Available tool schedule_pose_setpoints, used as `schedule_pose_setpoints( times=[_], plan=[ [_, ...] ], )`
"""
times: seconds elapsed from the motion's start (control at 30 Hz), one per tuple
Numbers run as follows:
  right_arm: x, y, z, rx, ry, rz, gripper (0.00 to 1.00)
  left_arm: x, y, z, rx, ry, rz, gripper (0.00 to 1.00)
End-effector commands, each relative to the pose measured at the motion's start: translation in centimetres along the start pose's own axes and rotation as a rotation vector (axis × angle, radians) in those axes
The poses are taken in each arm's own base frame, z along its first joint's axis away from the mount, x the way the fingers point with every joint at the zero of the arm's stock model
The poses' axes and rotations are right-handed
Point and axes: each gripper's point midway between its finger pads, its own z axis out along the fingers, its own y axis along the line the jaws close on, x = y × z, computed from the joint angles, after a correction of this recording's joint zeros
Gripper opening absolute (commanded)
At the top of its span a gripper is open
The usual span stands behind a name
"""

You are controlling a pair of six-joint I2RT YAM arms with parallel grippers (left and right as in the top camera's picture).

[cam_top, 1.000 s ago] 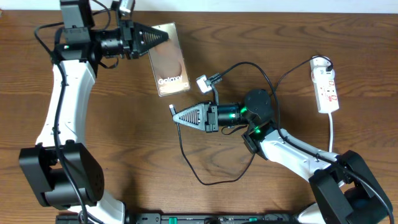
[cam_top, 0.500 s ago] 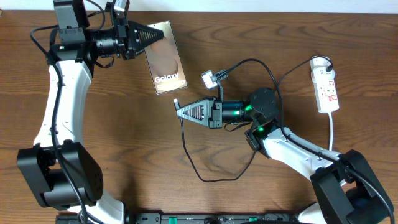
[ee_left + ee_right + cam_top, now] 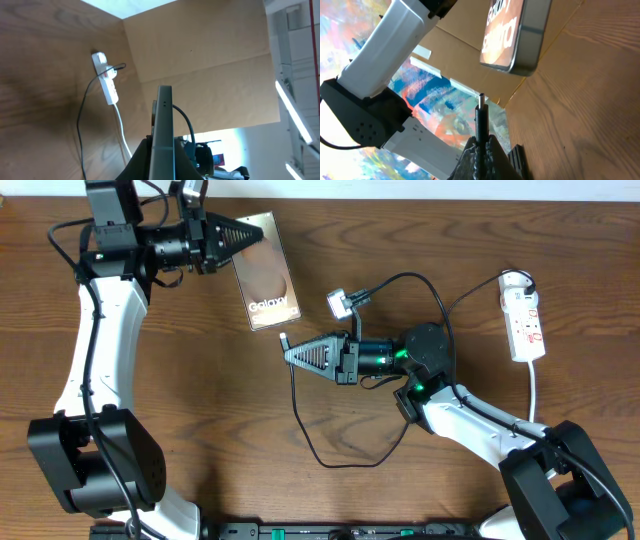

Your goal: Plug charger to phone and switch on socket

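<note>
Toward the far left corner of the table (image 3: 200, 400), in the overhead view, your left tool (image 3: 258, 234) is clamped on the far short end of the phone (image 3: 268, 275). The phone's screen faces up and its near end angles toward the middle of the table. Bare wood lies between that near end and your right tool (image 3: 292, 356), which sits mid-table, pointing left. It is closed on the charger (image 3: 330, 465) just behind the plug tip. The tip pokes toward the phone, near it but apart. The black cable drops in a loop toward the near edge, then runs back past the right arm to the socket (image 3: 525, 315). The socket lies along the right edge near the far right corner, with its white cord (image 3: 535, 395) trailing toward the near edge. Neither tool is near it.

In the left wrist view you see the phone (image 3: 162, 120) edge-on, pinched between the two fingers. The socket (image 3: 107, 75) shows beyond it across open wood, with the thin black cable and the white cord leaving it.

In the right wrist view the fingers (image 3: 470, 155) meet on the charger's stem and the plug tip (image 3: 480, 100) stands clear of them. The phone (image 3: 515, 35) hangs beyond with its "Galaxy" lettering readable. Its silvery end edge faces the tip with a gap between them, and the left arm (image 3: 395, 45) stands behind.
</note>
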Motion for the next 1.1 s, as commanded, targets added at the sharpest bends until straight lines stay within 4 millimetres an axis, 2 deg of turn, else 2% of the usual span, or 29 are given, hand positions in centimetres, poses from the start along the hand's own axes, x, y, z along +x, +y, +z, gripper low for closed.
schedule_pose_setpoints(
  times=[0.0, 0.3, 0.43, 0.47, 0.67, 0.93, 1.07],
  plan=[
    [-1.2, 0.2, -0.1, 0.003, -0.041, -0.008, 0.01, 0.6, -2.6, 0.0, 0.062, 0.043, 0.054, 0.07],
    [-1.7, 0.3, -0.1, -0.02, -0.066, 0.009, 0.01, 0.6, -2.6, 0.0, 0.062, 0.043, 0.052, 0.07],
    [-1.4, 2.6, -0.2, -0.155, -0.054, -0.028, 0.01, 0.6, -2.6, 0.0, 0.062, 0.043, 0.052, 0.07],
    [-1.2, 2.7, -0.3, -0.173, -0.049, -0.012, 0.01, 0.6, -2.6, 0.0, 0.062, 0.043, 0.052, 0.07],
    [0.1, -0.3, 0.3, -0.14, -0.019, 0.083, 0.01, 0.6, -2.6, 0.0, 0.062, 0.044, 0.048, 0.07],
    [-1.4, -0.6, -0.2, -0.125, -0.068, 0.07, 0.01, 0.6, -2.6, 0.0, 0.062, 0.043, 0.048, 0.07],
    [-1.5, -0.4, 0.1, -0.131, -0.062, 0.067, 0.01, 0.6, -2.6, 0.0, 0.061, 0.043, 0.048, 0.07]
  ],
)
